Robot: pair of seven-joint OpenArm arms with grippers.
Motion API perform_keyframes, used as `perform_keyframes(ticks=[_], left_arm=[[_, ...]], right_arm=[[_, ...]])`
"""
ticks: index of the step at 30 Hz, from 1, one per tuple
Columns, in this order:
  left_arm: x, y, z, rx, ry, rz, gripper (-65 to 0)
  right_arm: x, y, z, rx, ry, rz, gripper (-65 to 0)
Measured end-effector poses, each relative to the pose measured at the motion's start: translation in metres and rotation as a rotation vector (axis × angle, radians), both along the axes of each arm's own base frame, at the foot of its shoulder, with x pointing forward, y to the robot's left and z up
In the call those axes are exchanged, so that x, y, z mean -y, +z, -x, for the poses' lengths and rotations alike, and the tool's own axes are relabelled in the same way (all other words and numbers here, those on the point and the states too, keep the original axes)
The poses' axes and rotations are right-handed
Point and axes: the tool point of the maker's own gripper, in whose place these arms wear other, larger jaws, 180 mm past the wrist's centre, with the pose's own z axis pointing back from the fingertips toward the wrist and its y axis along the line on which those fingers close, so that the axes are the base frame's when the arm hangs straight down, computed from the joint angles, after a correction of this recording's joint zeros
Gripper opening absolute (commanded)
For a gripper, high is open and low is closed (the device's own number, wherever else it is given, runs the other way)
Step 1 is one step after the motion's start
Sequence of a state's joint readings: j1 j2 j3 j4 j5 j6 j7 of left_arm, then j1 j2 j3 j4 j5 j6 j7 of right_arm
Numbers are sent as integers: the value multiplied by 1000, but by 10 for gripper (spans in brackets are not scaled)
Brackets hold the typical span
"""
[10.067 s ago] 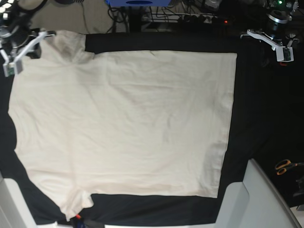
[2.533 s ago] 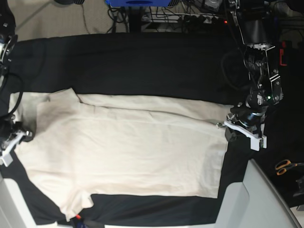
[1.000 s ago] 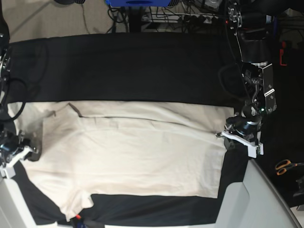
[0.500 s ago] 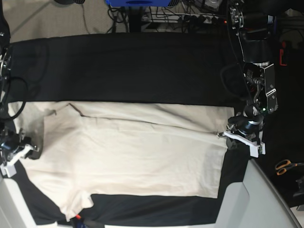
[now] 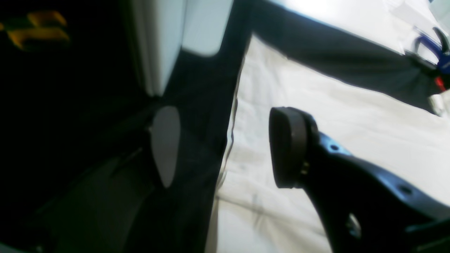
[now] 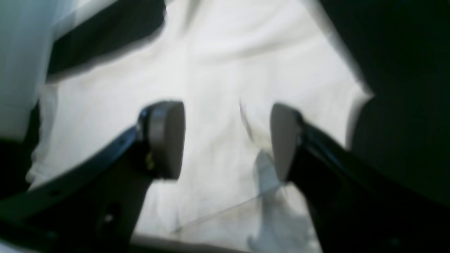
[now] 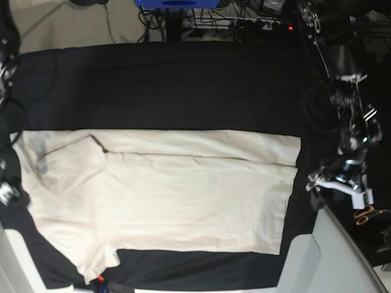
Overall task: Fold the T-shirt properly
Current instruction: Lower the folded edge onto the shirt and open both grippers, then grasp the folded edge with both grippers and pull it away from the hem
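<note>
The cream T-shirt [image 7: 165,195] lies on the black table cloth [image 7: 183,85], its near side folded away from me, leaving a wide band with a sleeve at the lower left. In the base view my left gripper [image 7: 339,183] hovers just right of the shirt's right hem. The left wrist view shows that gripper [image 5: 225,147] open, one pad [image 5: 288,147] over the shirt [image 5: 316,105] and the other over black cloth, holding nothing. My right gripper [image 7: 5,194] is at the table's left edge. In the right wrist view it [image 6: 225,140] stands open above the shirt [image 6: 218,70], empty.
Orange-handled scissors [image 7: 366,213] lie at the right edge. A pale grey panel [image 7: 330,256] rises at the lower right, another [image 7: 12,262] at the lower left. Cables and a blue object [image 7: 177,3] sit beyond the near edge.
Both grippers have opened and let go of the shirt. The left gripper has pulled away to the right, the right gripper to the left edge. The folded layer has settled flat.
</note>
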State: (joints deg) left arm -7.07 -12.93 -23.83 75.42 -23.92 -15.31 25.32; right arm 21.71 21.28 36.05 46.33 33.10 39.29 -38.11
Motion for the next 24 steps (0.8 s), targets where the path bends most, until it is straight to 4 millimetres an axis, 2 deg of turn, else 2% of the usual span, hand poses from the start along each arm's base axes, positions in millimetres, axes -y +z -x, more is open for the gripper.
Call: perform_keyframes(ticks=[2, 5, 7, 8, 11, 15, 16, 20, 24], left_arm=[[6, -9, 23, -58, -24, -26, -262], [17, -26, 57, -121, -59, -44, -262], [17, -30, 74, -144, -69, -65, -262], [15, -30, 81, -150, -66, -77, -262], [16, -35, 96, -169, -76, -80, -262], [16, -47, 111, -213, -77, -79, -262], [17, -50, 114, -220, -80, -78, -262], [18, -57, 126, -247, -83, -78, -262], [19, -60, 128, -251, -71, -65, -262]], right_arm=[[2, -7, 34, 1, -65, -57, -366], [-5, -29, 84, -27, -197, -149, -323], [-9, -50, 107, -97, -307, -215, -288], [-11, -55, 113, -109, -330, -235, -281], [-14, -67, 115, -111, -366, -296, -279], [-28, -103, 120, -163, -429, -397, -279], [-27, -104, 119, -131, -446, -414, -279], [-17, -113, 118, -108, -503, -451, -279], [4, -116, 121, -71, -571, -448, -279]])
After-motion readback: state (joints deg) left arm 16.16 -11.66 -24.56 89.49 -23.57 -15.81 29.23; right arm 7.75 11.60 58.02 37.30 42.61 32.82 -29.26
